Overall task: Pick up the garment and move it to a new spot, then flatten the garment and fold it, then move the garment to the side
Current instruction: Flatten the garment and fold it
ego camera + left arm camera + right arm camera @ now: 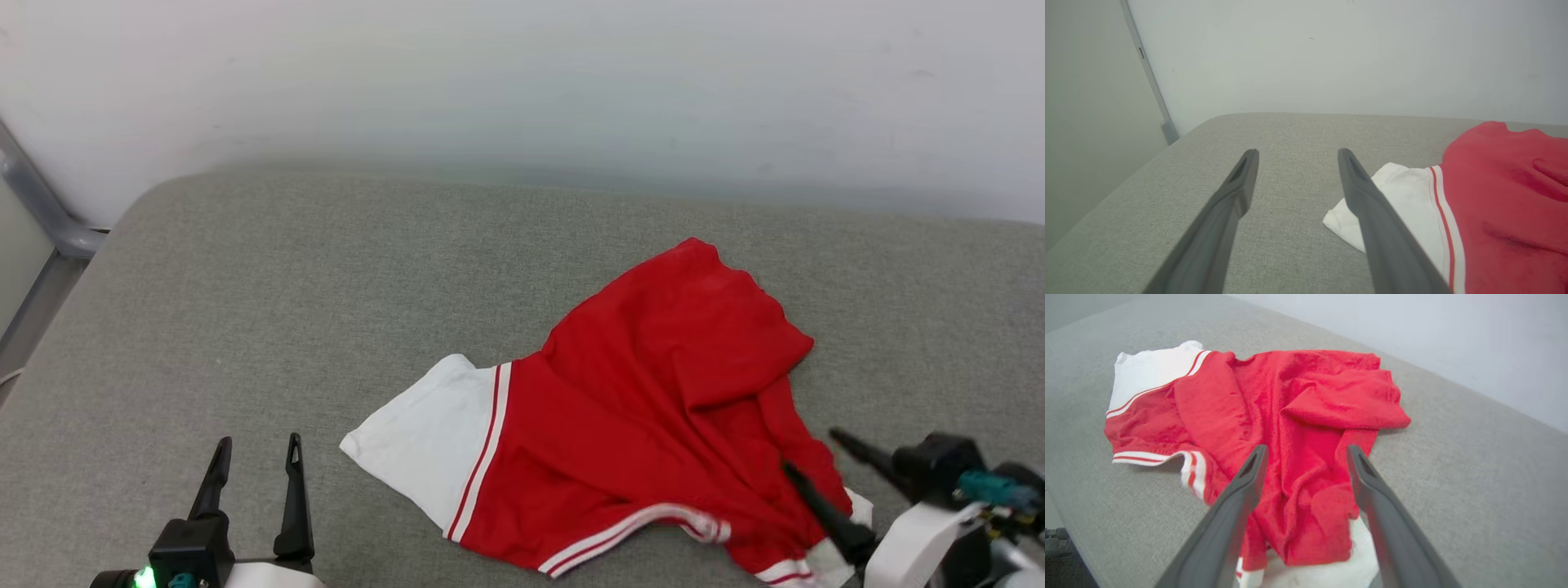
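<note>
The garment (653, 384) lies crumpled on the grey cushion, right of centre, red with a white sleeve and red-white striped trim; no lettering shows. Its white sleeve (1404, 196) spreads out to the left. My right gripper (811, 450) hangs open over the garment's near right edge, fingers apart with red cloth (1298, 396) beneath them and nothing pinched. The right gripper (1307, 449) points across the rumpled red folds. My left gripper (258, 443) stands open at the lower left, apart from the sleeve. In the left wrist view the left gripper (1297, 152) points over bare cushion beside the sleeve.
The grey fabric cushion (326, 286) runs back to a white wall (522, 82). A grey metal frame (41, 212) stands at the far left past the cushion's rounded corner. The cushion's near edge (1069, 522) drops away close to the garment's striped hem.
</note>
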`<state>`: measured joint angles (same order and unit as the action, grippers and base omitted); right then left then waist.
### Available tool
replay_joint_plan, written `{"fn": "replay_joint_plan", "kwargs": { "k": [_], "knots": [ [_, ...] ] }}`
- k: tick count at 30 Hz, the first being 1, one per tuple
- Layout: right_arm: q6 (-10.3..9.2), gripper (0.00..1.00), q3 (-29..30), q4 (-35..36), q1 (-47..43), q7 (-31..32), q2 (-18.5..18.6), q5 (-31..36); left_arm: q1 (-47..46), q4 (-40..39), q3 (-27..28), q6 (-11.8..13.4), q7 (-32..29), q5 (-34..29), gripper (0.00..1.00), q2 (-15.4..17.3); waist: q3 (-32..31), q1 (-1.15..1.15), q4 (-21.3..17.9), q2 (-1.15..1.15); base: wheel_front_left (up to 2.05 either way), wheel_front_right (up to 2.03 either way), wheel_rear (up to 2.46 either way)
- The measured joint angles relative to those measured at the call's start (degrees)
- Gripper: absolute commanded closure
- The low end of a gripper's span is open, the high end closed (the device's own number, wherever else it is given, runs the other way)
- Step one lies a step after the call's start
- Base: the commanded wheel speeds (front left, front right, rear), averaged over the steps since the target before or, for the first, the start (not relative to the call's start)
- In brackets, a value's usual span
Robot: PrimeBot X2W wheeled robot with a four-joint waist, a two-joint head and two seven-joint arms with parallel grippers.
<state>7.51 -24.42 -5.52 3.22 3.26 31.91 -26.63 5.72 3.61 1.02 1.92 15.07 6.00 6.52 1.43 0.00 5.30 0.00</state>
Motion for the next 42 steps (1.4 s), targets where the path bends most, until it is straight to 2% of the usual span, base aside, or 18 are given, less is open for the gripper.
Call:
{"fn": "replay_joint_plan", "kwargs": {
  "k": [7, 13, 16, 21, 25, 30, 33, 40, 41, 42],
  "knots": [
    [0.01, 0.00, 9.50, 11.61, 1.95, 6.71, 0.38, 2.11, 0.25, -0.44, 0.18, -0.43, 0.00, -0.76, 0.00, -0.64, -0.11, 0.00, 0.48, 0.00, 0.00, 0.00, 0.00],
    [0.01, 0.00, 10.49, 12.56, 8.88, 16.08, 2.50, 2.23, -0.22, -0.82, 0.07, -1.02, 0.00, -1.25, 0.00, -1.08, 0.81, 0.00, 1.59, 0.00, 0.00, 0.00, 0.00],
    [0.01, 0.00, 8.72, 9.92, 12.56, 22.64, 3.63, 0.62, -0.83, -1.26, -0.08, -1.43, 0.00, -1.33, 0.00, -1.33, 1.75, 0.00, 2.33, 0.00, 0.00, 0.00, 0.00],
    [0.01, 0.00, 2.45, 3.72, 17.58, 35.51, 5.30, -2.76, -2.36, -2.07, -0.29, -1.69, 0.00, -1.79, 0.00, -1.74, 3.91, 0.01, 3.74, 0.00, 0.00, 0.00, 0.00],
    [0.02, 0.00, -2.20, -1.48, 21.04, 42.51, 5.53, -4.22, -3.76, -2.47, -0.75, -1.88, 0.00, -1.80, 0.00, -2.13, 6.04, 0.01, 4.91, 0.00, 0.00, 0.00, 0.00],
    [0.01, 0.00, -6.42, -8.69, 24.13, 44.64, 4.85, -4.75, -5.43, -2.25, -1.46, -2.02, 0.00, -1.78, 0.00, -2.79, 8.68, 0.01, 6.73, 0.00, 0.00, 0.00, 0.00],
    [0.01, 0.00, -9.46, -12.03, 25.06, 44.28, 3.76, -5.13, -6.22, -2.03, -1.47, -2.11, 0.00, -1.74, 0.00, -2.98, 10.04, 0.01, 7.78, 0.00, 0.00, 0.00, 0.00],
    [-0.02, 0.00, -14.60, -17.41, 27.35, 42.05, 3.94, -6.90, -6.83, -1.64, -1.15, -2.24, 0.00, -1.74, 0.00, -3.23, 11.25, 0.00, 8.91, 0.00, 0.00, 0.00, 0.00],
    [-0.04, 0.37, -15.01, -17.75, 27.52, 41.24, 3.93, -7.50, -6.83, -1.60, -0.99, -2.23, 0.00, -1.74, 0.00, -3.26, 11.17, 0.00, 8.80, 0.00, 0.00, 0.00, 0.00],
    [-0.04, 0.95, -15.15, -18.15, 27.63, 39.85, 3.82, -8.22, -6.83, -1.53, -0.76, -2.19, 0.00, -1.75, 0.00, -3.27, 11.04, 0.00, 8.60, 0.00, 0.00, 0.00, 0.00]
  ]
}}
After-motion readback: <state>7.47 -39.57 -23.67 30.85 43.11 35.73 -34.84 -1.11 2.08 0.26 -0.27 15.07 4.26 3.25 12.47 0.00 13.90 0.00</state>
